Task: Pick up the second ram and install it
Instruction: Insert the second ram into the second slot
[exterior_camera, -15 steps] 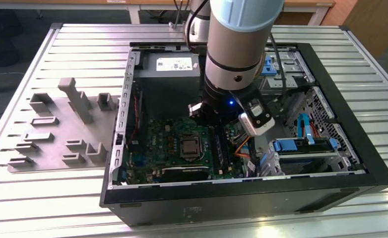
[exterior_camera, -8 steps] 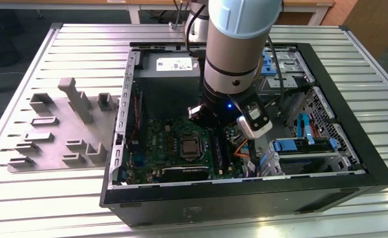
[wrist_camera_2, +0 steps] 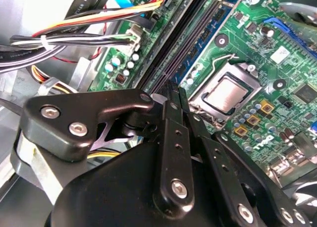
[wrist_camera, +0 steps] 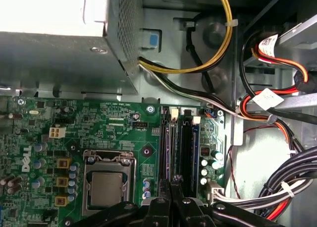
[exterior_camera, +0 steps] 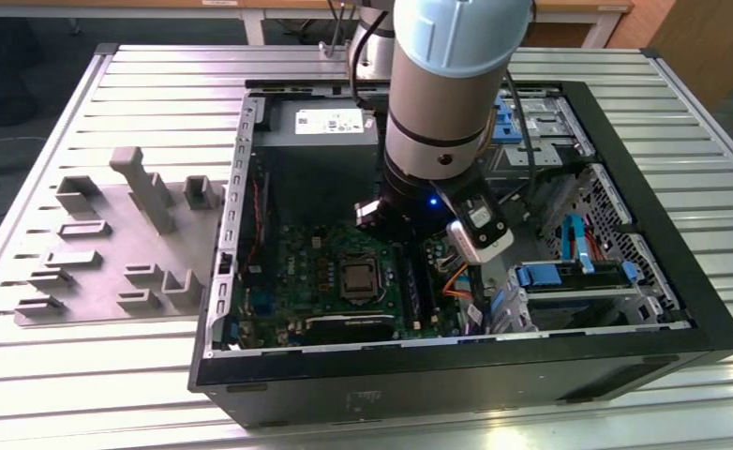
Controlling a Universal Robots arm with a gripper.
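Note:
My gripper (exterior_camera: 411, 246) reaches down into the open computer case (exterior_camera: 467, 367), over the memory slots (wrist_camera: 184, 147) of the green motherboard (exterior_camera: 322, 253). In both wrist views its black fingers (wrist_camera_2: 171, 105) are shut tight together, tips right at the slots beside the processor (wrist_camera: 106, 187). A slim stick, the ram (wrist_camera: 167, 147), stands edge-on in the slot row and runs away from the fingertips (wrist_camera: 174, 183). I cannot tell whether the fingers pinch its edge or only press on it.
The power supply (wrist_camera: 49, 53) sits just beyond the board. Bundled cables (wrist_camera: 277, 192) crowd the side next to the slots. Blue-clipped drive bays (exterior_camera: 567, 277) fill the case at the exterior view's right. A grey fixture plate (exterior_camera: 104, 248) lies on the table at the exterior view's left.

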